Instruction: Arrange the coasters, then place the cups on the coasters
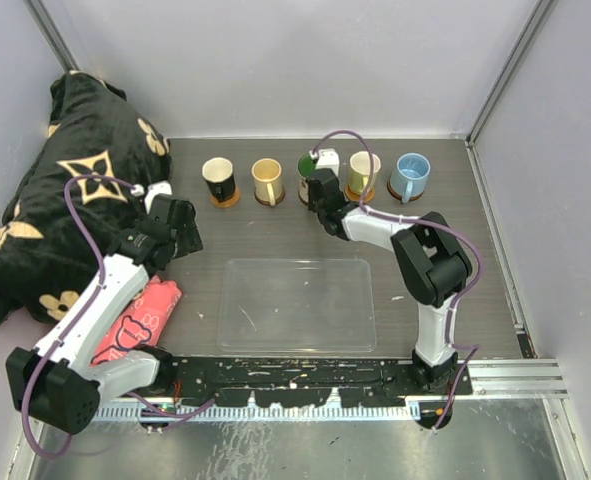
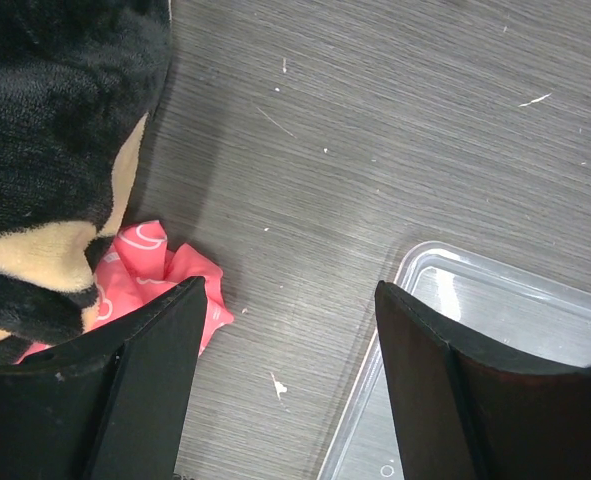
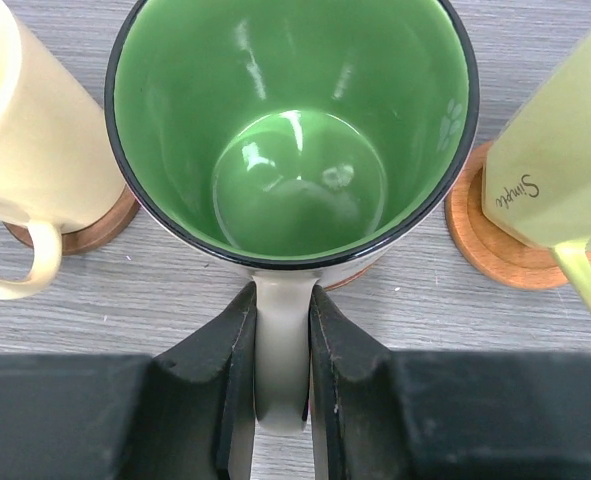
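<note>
Now: your right fingers (image 3: 241, 330) were pinched on the handle of the green-inside cup (image 3: 295, 170), one finger on each side of the loop. The cup stood upright, third in the row at the far side of the tabletop (image 1: 275, 240). A thin brown edge showed under its base in the right wrist view. I took it for a coaster, but could not tell whether the cup sat on it or hung just above.

Your left fingers (image 2: 155, 360) were spread and held nothing, above the tabletop between the pink packet (image 2: 165, 270) and a corner of the clear tray (image 2: 495, 300).

Handling, as a judgement: glazed, rigid, easily chipped, heavy for its size. The handle was the sound hold, but the weight lay ahead of the grip and glaze is slick, so the cup could tip forward. The neighbours stood close on both sides.

Count, top view:
- Cups, five: black cup (image 1: 218, 178), cream cup (image 1: 267, 178), green-inside, yellow-tan cup (image 1: 363, 170), light blue cup (image 1: 411, 174).
- Coasters (image 1: 226, 201): four plainly seen, one under each other cup, and a probable fifth at the brown edge.
</note>
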Controlling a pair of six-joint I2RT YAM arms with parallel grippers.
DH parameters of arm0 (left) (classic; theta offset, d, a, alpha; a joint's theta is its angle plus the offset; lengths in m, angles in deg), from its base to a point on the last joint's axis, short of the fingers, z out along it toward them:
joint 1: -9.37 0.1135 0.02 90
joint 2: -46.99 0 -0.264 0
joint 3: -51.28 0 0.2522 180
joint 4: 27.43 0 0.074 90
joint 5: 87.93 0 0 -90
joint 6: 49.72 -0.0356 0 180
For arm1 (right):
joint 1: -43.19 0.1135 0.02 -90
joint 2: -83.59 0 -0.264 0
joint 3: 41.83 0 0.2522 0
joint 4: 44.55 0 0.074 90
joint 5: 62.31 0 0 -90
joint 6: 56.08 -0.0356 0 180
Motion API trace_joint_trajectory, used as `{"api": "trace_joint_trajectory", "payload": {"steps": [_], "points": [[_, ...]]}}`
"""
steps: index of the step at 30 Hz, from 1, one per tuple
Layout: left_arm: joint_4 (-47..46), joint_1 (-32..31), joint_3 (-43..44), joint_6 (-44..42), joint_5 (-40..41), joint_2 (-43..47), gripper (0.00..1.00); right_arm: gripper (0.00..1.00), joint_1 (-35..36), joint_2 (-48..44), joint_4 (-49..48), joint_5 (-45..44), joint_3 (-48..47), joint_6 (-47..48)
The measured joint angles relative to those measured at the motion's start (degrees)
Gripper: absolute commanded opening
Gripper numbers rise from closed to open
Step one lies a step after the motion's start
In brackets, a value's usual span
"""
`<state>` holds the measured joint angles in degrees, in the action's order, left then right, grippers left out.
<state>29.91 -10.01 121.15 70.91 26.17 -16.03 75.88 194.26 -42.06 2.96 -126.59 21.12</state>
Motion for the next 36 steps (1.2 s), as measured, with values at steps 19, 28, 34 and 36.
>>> {"api": "trace_joint_trajectory", "payload": {"steps": [19,28,34,36], "points": [[-0.02,0.00,0.00,-0.07,0.13,-0.57,0.70,0.01,-0.83,1.62,-1.36,0.44,-0.26,0.46],[-0.02,0.00,0.00,-0.07,0.13,-0.90,0.70,0.01,-0.94,2.25,-1.90,0.52,-0.70,0.39],[-0.04,0.00,0.00,-0.07,0.13,-1.27,0.70,0.01,-0.94,2.25,-1.90,0.68,-0.70,0.20],[-0.07,0.00,0.00,-0.07,0.13,-1.27,0.70,0.01,-0.94,2.25,-1.90,0.72,-0.70,0.17]]}}
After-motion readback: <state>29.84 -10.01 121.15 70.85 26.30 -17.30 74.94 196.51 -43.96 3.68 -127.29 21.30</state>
